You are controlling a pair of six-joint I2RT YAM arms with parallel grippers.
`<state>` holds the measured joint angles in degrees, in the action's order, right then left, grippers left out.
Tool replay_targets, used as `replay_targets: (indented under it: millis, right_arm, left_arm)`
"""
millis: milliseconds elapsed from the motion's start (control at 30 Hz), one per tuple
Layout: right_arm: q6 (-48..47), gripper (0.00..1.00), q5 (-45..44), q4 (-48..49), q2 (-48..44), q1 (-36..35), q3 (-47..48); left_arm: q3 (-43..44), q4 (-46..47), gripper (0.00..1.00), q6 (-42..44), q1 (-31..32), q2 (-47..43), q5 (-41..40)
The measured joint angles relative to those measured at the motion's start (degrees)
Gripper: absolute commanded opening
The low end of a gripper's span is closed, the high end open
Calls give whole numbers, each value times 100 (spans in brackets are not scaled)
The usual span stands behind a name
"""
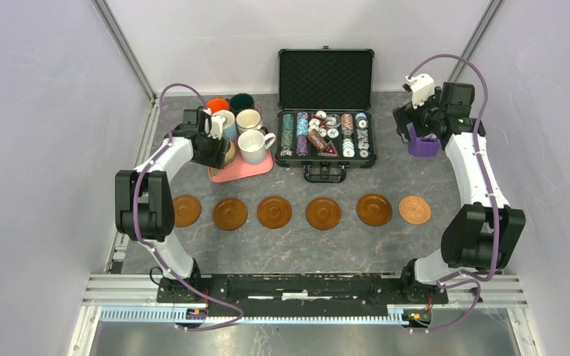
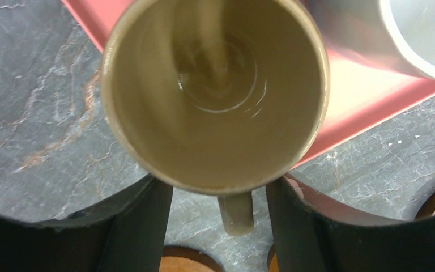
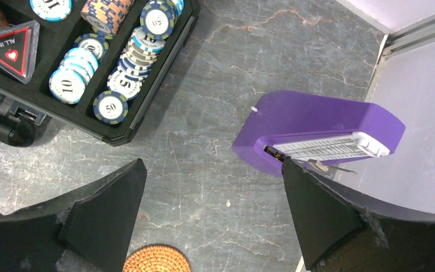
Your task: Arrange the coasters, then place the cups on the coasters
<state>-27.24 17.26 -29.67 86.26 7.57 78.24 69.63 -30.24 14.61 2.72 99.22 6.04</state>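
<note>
Six coasters lie in a row across the table: five brown wood discs, from the leftmost coaster (image 1: 186, 210) to the fifth coaster (image 1: 374, 209), and a woven tan coaster (image 1: 414, 209) (image 3: 157, 259) at the right end. The cups stand bunched on a pink tray (image 1: 256, 168) (image 2: 362, 107). My left gripper (image 1: 219, 152) (image 2: 219, 190) hangs over the tan cup (image 1: 228, 153) (image 2: 215, 96). Its fingers (image 2: 153, 221) flank the cup's handle (image 2: 237, 212) with a gap on each side. My right gripper (image 1: 413, 122) (image 3: 212, 167) is open and empty at the back right.
An open black case of poker chips (image 1: 325, 133) (image 3: 90, 73) sits behind the coaster row. A purple holder (image 1: 423, 144) (image 3: 317, 124) stands beside my right gripper, close to the right wall. A white cup (image 1: 253, 145) (image 2: 425, 34) stands next to the tan one.
</note>
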Motion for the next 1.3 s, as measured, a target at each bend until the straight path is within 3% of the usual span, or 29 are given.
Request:
replay_targets:
  millis: [100,267,500,533,733,933,1300]
  right_arm:
    - [-20,98,17,-149,39,0,42]
    - [-157,98,24,-275,24,-2,33]
    - [-269,98,35,-240,-258,0,-251]
    - [-284,98,52,-236,-271,-2,-264]
    - [-400,98,109,-229,-280,0,-280]
    - [-549,98,271,-236,-422,0,-518]
    - [-487,98,691,-219,-455,-2,-787]
  left_arm:
    - [2,59,51,-68,0,131,0]
    - [-20,61,41,-83,4,179,-22]
    - [-81,74,4,-83,4,175,-46]
    - [-83,76,2,-83,4,175,-48]
    - [-192,72,2,-85,-2,11,-61]
    - [-444,-208,2,-87,-201,-732,116]
    - [-868,-938,2,83,-1838,-2629,688]
